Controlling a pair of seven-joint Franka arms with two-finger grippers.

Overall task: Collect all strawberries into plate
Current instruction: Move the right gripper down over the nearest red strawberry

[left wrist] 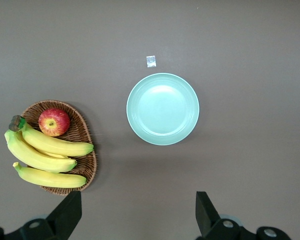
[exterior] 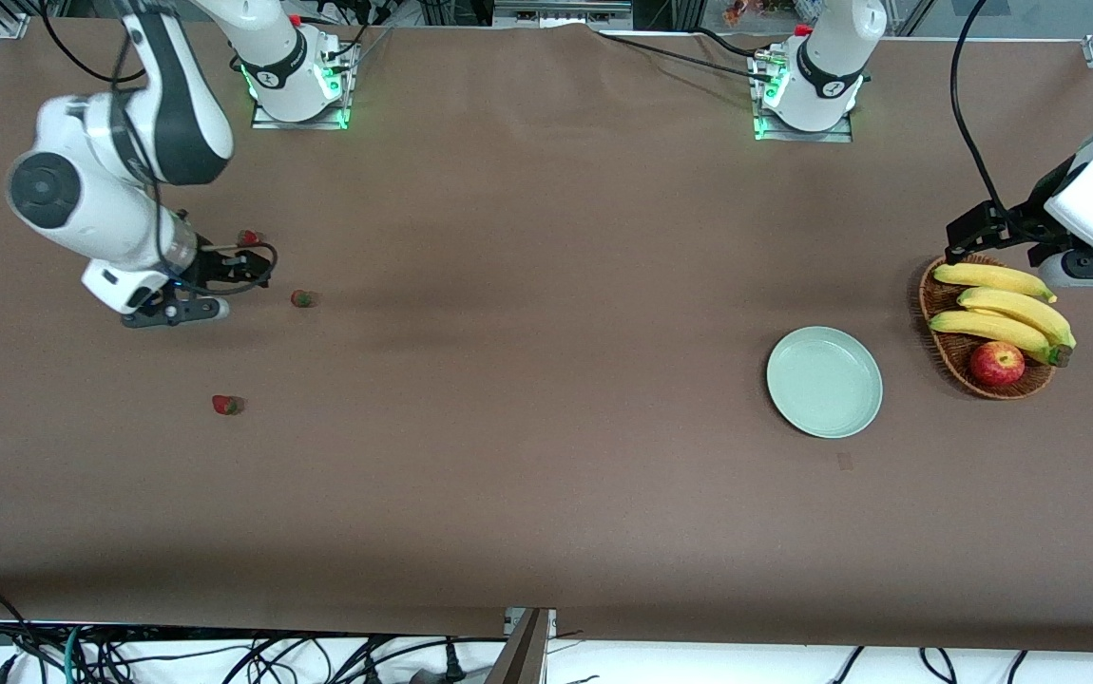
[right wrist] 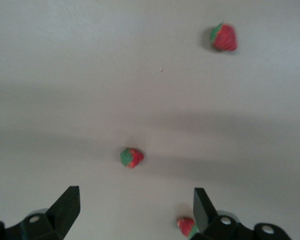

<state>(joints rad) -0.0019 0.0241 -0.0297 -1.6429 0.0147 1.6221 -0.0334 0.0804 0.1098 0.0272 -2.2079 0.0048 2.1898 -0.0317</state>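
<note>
Lying loose on the bench (exterior: 546, 513), well apart from the empty plate (exterior: 824, 382): all three strawberries (exterior: 304, 298), none collected. Hovering near them with fingers apart, right claw (right wrist: 135, 212). Waiting open over the fruit basket (exterior: 946, 350), left claw (left wrist: 139, 212).

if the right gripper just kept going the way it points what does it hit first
Probably bare tablecloth: the open right gripper points down, and the middle strawberry lies just ahead of its fingers, so depth is uncertain.

left gripper (left wrist: 138, 212) raised, spread wide; right gripper (right wrist: 136, 207) low, spread wide
</note>
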